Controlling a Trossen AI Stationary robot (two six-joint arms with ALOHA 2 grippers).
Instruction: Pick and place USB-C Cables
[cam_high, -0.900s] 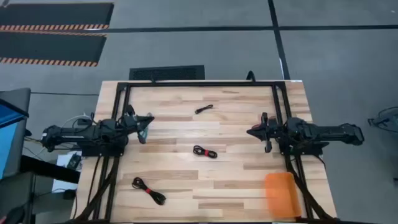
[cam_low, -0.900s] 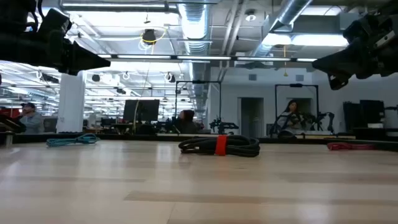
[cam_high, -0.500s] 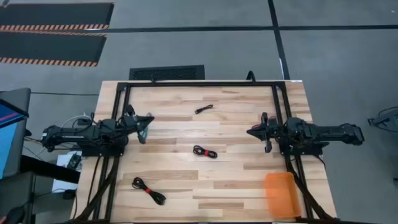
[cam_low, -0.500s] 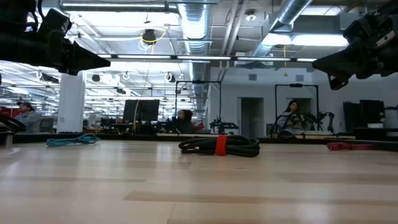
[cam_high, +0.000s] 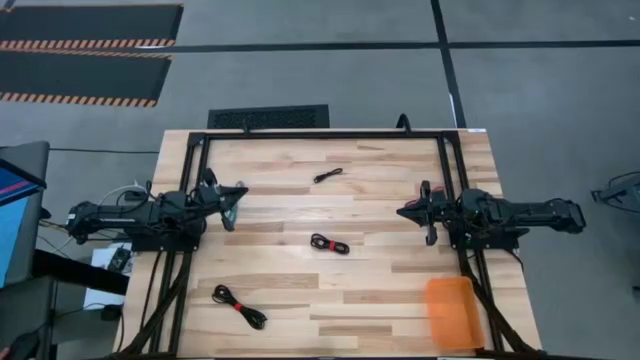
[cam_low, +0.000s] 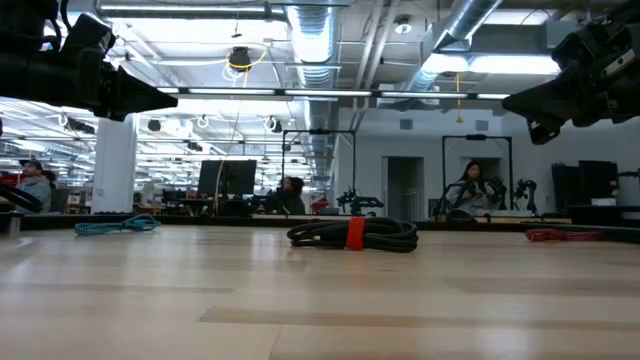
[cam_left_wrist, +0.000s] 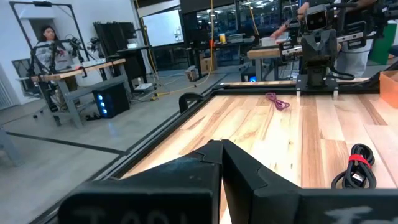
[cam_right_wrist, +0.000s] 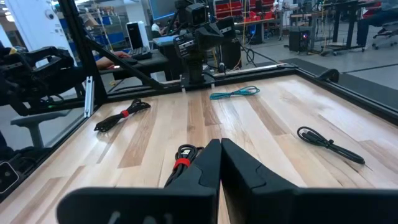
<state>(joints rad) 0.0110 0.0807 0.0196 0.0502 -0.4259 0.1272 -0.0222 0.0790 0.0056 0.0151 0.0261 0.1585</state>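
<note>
Several coiled USB-C cables lie flat on the wooden table. A black one (cam_high: 327, 175) sits toward the far edge, a black-and-red one (cam_high: 329, 243) in the middle, another black-and-red one (cam_high: 239, 306) near the near-left corner. A teal one (cam_right_wrist: 234, 93) lies by the left arm, and a red one (cam_left_wrist: 278, 101) lies by the right arm's base. My left gripper (cam_high: 240, 193) hovers shut above the table's left side. My right gripper (cam_high: 402, 212) hovers shut above the right side. The two point at each other and hold nothing.
An orange translucent container (cam_high: 450, 312) stands at the table's near-right corner. A black frame (cam_high: 320, 134) runs along the table's far, left and right edges. Bare wood lies between the cables. People and workbenches show in the room beyond the table.
</note>
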